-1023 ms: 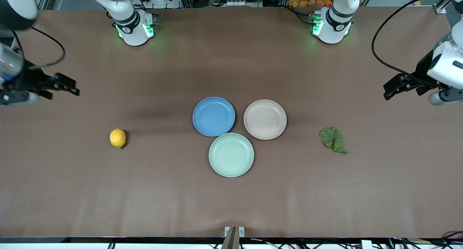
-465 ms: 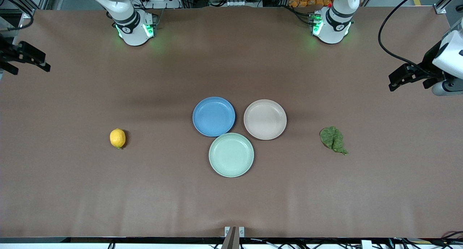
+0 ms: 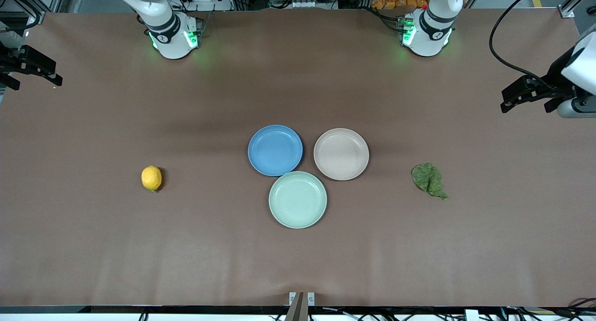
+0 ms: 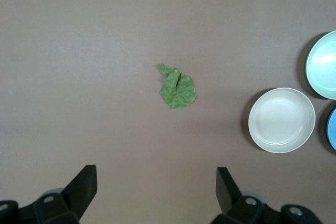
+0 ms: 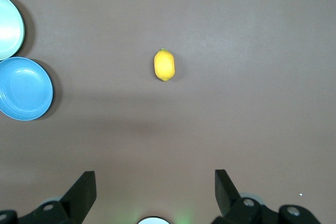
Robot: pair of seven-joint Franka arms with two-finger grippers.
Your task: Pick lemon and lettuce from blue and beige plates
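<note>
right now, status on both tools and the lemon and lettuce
Left tool open, raised at the left arm's table end; right tool open at the right arm's end. Lemon and lettuce on bare table, off the plates. Nothing in the way.

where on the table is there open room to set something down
Bare table lies between the lemon and the blue plate, and between the beige plate and the lettuce. The middle is crowded: the blue plate touches the mint plate.

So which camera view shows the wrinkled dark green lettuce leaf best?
The left wrist view: the wrinkled dark green lettuce leaf lies near its centre on the brown table, unobstructed, folds visible. The front view shows it smaller, beside the beige plate. The right wrist view misses it.
</note>
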